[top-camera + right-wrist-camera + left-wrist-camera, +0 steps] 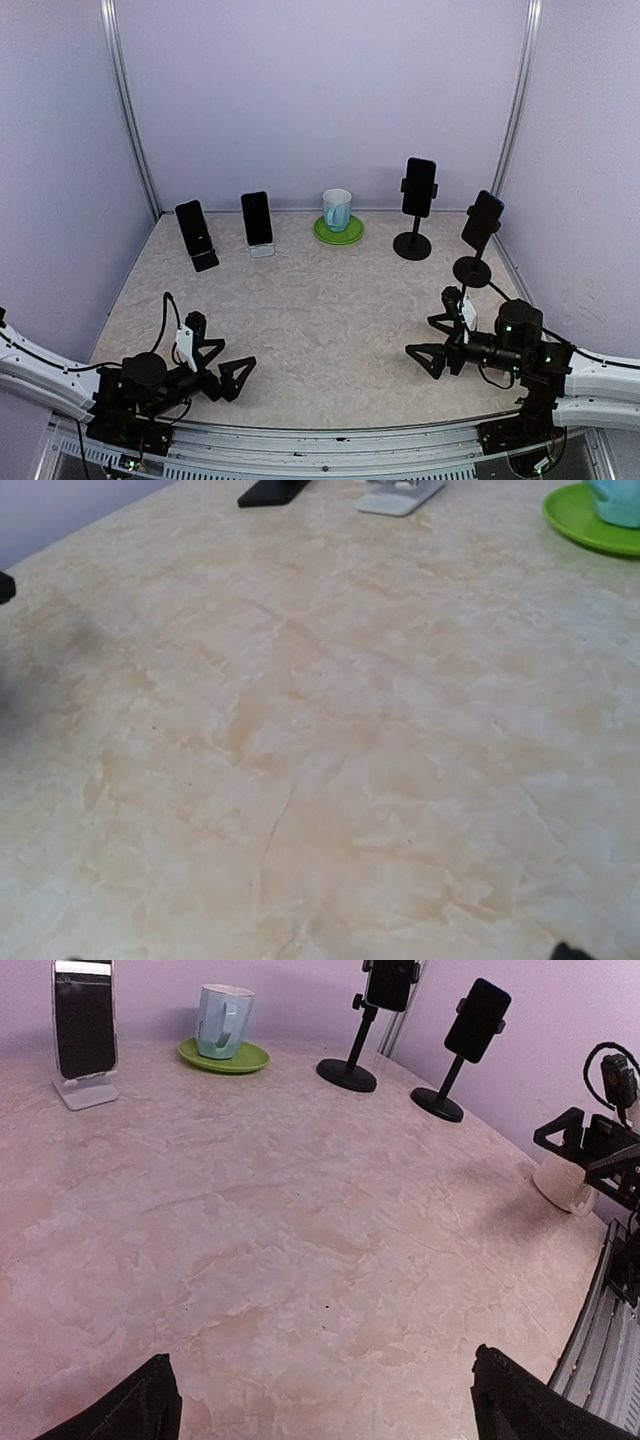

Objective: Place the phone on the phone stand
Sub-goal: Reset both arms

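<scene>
Standing here watching, and honestly I can't spot a loose phone anywhere on the table (330, 310); all four I can see are already sitting in stands along the back. The leftmost phone (194, 226) leans on a black wedge stand (205, 262); the second phone (256, 217) is on a white stand (262, 251); then two are clamped on pole stands, the far pole-stand phone (419, 186) and the near pole-stand phone (483, 219). Both claws are down at the near edge, well apart from all of it; the left gripper (230, 356) is spread wide with nothing in it; the right gripper (420, 335) is the same, wide and empty.

What could go sideways from here, my guesses:

- It's not obvious which phone is meant, so an arm could grab one that's seated fine and undo it.
- The near stand's round base (472, 271) sits just beside the right arm; a careless swing could clip it and topple the lot, top-heavy as it looks.
- Those clamps hold the phones by their edges, so tugging one out would probably drag its stand along.
- The wedge and white stands look light and might skid if nudged.
- The mug (337, 208) on its green saucer (338, 234) sits between the white stand and the far pole stand; a wide-open claw reaching past could knock it.
</scene>
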`<act>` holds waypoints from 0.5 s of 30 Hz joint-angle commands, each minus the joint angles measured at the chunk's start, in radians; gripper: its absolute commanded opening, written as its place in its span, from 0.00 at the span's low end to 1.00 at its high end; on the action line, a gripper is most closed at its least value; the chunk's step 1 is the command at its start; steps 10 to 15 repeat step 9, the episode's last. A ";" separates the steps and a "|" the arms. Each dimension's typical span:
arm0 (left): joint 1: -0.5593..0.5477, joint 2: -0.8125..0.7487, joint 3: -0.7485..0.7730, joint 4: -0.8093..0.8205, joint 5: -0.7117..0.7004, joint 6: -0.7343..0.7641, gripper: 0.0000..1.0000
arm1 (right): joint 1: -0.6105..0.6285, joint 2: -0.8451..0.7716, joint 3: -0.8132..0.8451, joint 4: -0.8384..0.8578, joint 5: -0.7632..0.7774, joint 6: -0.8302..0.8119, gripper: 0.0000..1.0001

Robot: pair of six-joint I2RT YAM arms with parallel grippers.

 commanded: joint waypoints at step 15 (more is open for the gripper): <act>-0.003 -0.064 -0.012 -0.007 0.002 0.004 0.99 | 0.007 -0.025 -0.022 0.035 0.000 -0.007 1.00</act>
